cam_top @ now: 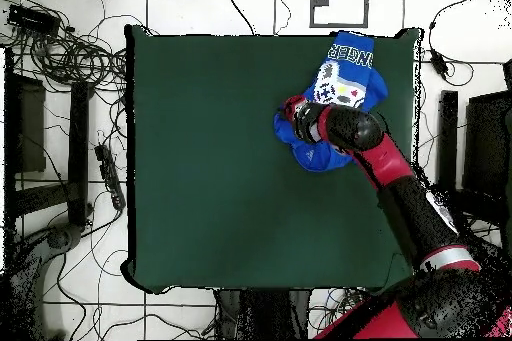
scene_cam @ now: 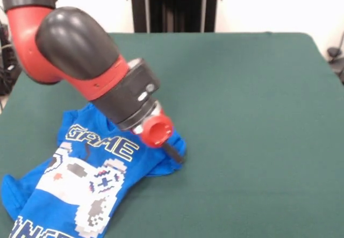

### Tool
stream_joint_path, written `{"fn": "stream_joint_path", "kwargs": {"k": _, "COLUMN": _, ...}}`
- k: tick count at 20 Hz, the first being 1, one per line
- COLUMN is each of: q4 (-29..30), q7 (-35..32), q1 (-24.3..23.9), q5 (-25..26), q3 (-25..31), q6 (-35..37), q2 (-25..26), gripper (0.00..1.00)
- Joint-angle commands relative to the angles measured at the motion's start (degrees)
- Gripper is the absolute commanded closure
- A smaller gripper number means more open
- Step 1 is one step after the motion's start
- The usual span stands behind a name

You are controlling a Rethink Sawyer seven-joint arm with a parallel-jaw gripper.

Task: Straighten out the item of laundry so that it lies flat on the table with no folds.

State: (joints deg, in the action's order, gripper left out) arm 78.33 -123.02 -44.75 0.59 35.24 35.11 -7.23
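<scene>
While the shirt [scene_cam: 80, 179] is bunched like this, count the task as barely begun: the print faces up, but the cloth is rumpled, one edge is folded up into a lump under the arm, and the hem runs off the table's edge at about 7 o'clock in the front view. You have the gripper [scene_cam: 173, 151] down on that lump at the shirt's 3 o'clock side; a dark tip touches the cloth, yet whether it is spread or pinching fabric you cannot tell, since the wrist hides it. Left to do, by my reading: pull the folded part out and draw the whole shirt onto the table [scene_cam: 252, 103]. From overhead the shirt [cam_top: 345, 72] sits toward 1 o'clock of the green top, with most of the felt bare. Around the table [cam_top: 210, 157] you have a pale floor strewn with cables [cam_top: 70, 52] and dark stands
</scene>
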Motion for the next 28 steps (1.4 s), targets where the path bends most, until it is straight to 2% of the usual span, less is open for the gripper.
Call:
{"fn": "stream_joint_path", "kwargs": {"k": 1, "q4": 14.62, "q7": 12.68, "q1": 4.15, "q5": 6.36, "q3": 11.47, "q6": -0.63, "q2": 2.88, "gripper": 1.0}}
{"fn": "stream_joint_path", "kwargs": {"k": 3, "q4": 16.6, "q7": 9.97, "q1": 3.87, "q5": 9.63, "q3": 11.43, "q6": -9.43, "q2": 0.89, "gripper": 1.0}}
{"fn": "stream_joint_path", "kwargs": {"k": 4, "q4": 18.36, "q7": 7.11, "q1": 3.16, "q5": 12.64, "q3": 12.01, "q6": -19.32, "q2": 0.23, "gripper": 1.0}}
{"fn": "stream_joint_path", "kwargs": {"k": 6, "q4": 20.04, "q7": 5.09, "q1": 1.37, "q5": 15.52, "q3": 14.32, "q6": -26.33, "q2": 0.68, "gripper": 1.0}}
{"fn": "stream_joint_path", "kwargs": {"k": 8, "q4": 22.19, "q7": 1.62, "q1": -1.45, "q5": 17.78, "q3": 18.34, "q6": -35.23, "q2": 3.35, "gripper": 1.0}}
{"fn": "stream_joint_path", "kwargs": {"k": 9, "q4": 22.85, "q7": 0.76, "q1": -2.47, "q5": 18.3, "q3": 19.9, "q6": -36.07, "q2": 4.39, "gripper": 1.0}}
{"fn": "stream_joint_path", "kwargs": {"k": 10, "q4": 23.97, "q7": 0.05, "q1": -4.97, "q5": 19.01, "q3": 23.82, "q6": -37.95, "q2": 8.37, "gripper": 1.0}}
{"fn": "stream_joint_path", "kwargs": {"k": 11, "q4": 24.52, "q7": -0.89, "q1": -5.87, "q5": 19.44, "q3": 25.29, "q6": -38.45, "q2": 9.69, "gripper": 1.0}}
{"fn": "stream_joint_path", "kwargs": {"k": 12, "q4": 25.6, "q7": -0.37, "q1": -8.63, "q5": 19.05, "q3": 29.81, "q6": -36.6, "q2": 15.13, "gripper": 1.0}}
{"fn": "stream_joint_path", "kwargs": {"k": 13, "q4": 26.45, "q7": -0.62, "q1": -9.75, "q5": 18.06, "q3": 31.68, "q6": -34.33, "q2": 17.53, "gripper": 1.0}}
{"fn": "stream_joint_path", "kwargs": {"k": 15, "q4": 27.43, "q7": 4.32, "q1": -12.75, "q5": 13.15, "q3": 36.52, "q6": -21.22, "q2": 25.91, "gripper": 1.0}}
{"fn": "stream_joint_path", "kwargs": {"k": 16, "q4": 27.51, "q7": 5.95, "q1": -13.1, "q5": 9.72, "q3": 36.92, "q6": -13.78, "q2": 26.97, "gripper": 1.0}}
{"fn": "stream_joint_path", "kwargs": {"k": 17, "q4": 27.39, "q7": 5.7, "q1": -12.94, "q5": 10.64, "q3": 36.14, "q6": -14.86, "q2": 25.32, "gripper": 1.0}}
{"fn": "stream_joint_path", "kwargs": {"k": 18, "q4": 26.79, "q7": 1.37, "q1": -10.68, "q5": 16.73, "q3": 31.07, "q6": -28.16, "q2": 16.09, "gripper": 1.0}}
{"fn": "stream_joint_path", "kwargs": {"k": 19, "q4": 26.3, "q7": -2.21, "q1": -8.69, "q5": 19.06, "q3": 27.18, "q6": -37.21, "q2": 10.04, "gripper": 1.0}}
{"fn": "stream_joint_path", "kwargs": {"k": 20, "q4": 26.33, "q7": -5.5, "q1": -4.99, "q5": 19.72, "q3": 20.73, "q6": -49.76, "q2": 0.65, "gripper": 1.0}}
{"fn": "stream_joint_path", "kwargs": {"k": 21, "q4": 26.47, "q7": -5.61, "q1": -3.66, "q5": 19.26, "q3": 18.12, "q6": -54.07, "q2": -2.8, "gripper": 1.0}}
{"fn": "stream_joint_path", "kwargs": {"k": 22, "q4": 26.47, "q7": -3.61, "q1": -3.07, "q5": 19.15, "q3": 17.8, "q6": -62.6, "q2": -3.54, "gripper": 1.0}}
{"fn": "stream_joint_path", "kwargs": {"k": 23, "q4": 26.32, "q7": -2.66, "q1": -3.13, "q5": 19.5, "q3": 18.23, "q6": -65.43, "q2": -3.03, "gripper": 1.0}}
{"fn": "stream_joint_path", "kwargs": {"k": 24, "q4": 26.02, "q7": 0.99, "q1": -3.78, "q5": 20.15, "q3": 19.96, "q6": -75.75, "q2": -0.71, "gripper": 1.0}}
{"fn": "stream_joint_path", "kwargs": {"k": 25, "q4": 25.46, "q7": 1.6, "q1": -4.02, "q5": 21.41, "q3": 20.51, "q6": -79.03, "q2": 0.56, "gripper": 1.0}}
{"fn": "stream_joint_path", "kwargs": {"k": 27, "q4": 21.99, "q7": 1.14, "q1": -4.31, "q5": 27.81, "q3": 21.49, "q6": -88.01, "q2": 6.73, "gripper": 1.0}}
{"fn": "stream_joint_path", "kwargs": {"k": 28, "q4": 18.19, "q7": -2.06, "q1": -3.84, "q5": 33.71, "q3": 20.98, "q6": -89.99, "q2": 11.36, "gripper": 1.0}}
